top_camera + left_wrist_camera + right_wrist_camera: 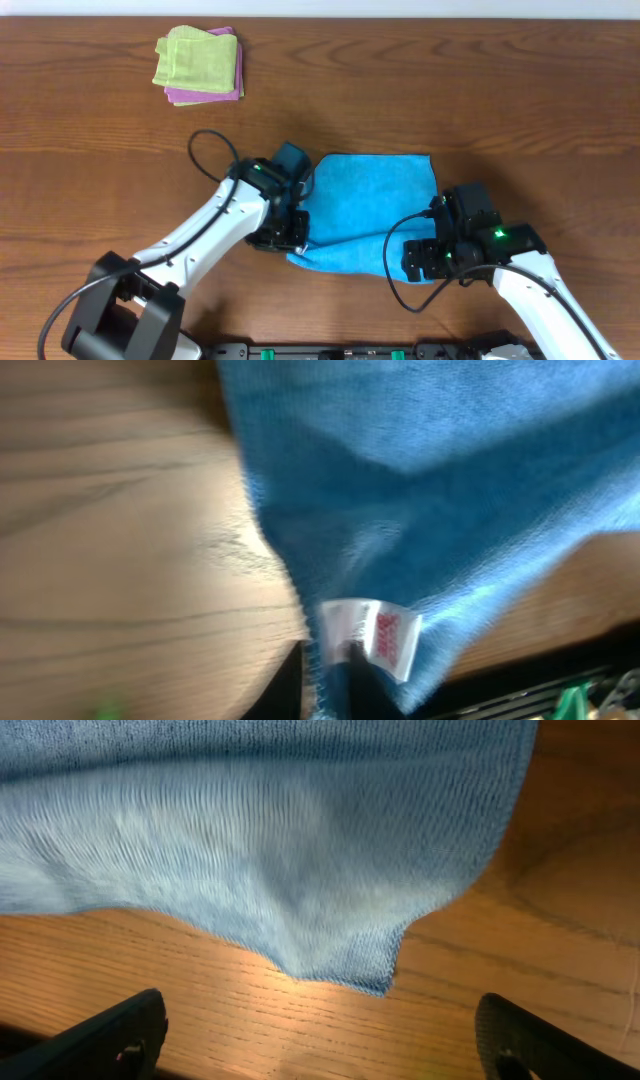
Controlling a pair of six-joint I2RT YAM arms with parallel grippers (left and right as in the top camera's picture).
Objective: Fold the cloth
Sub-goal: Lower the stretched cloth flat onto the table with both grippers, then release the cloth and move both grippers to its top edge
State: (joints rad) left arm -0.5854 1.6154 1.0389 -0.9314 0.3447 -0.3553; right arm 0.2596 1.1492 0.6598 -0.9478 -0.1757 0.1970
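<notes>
The sky-blue cloth (365, 205) lies on the wooden table at the centre, its near part rumpled and partly lifted. My left gripper (292, 236) is at the cloth's near left corner. In the left wrist view the jaws (335, 680) are shut on the cloth's (420, 480) edge beside a white label (375, 635). My right gripper (425, 258) is at the near right corner. In the right wrist view its fingers (325, 1050) are wide apart and empty, just above the table, with the cloth's (250, 830) corner tip a little ahead of them.
A light green folded cloth (195, 60) lies on a pink one (205, 97) at the back left. Black cables loop near both arms. A black rail (320, 350) runs along the table's near edge.
</notes>
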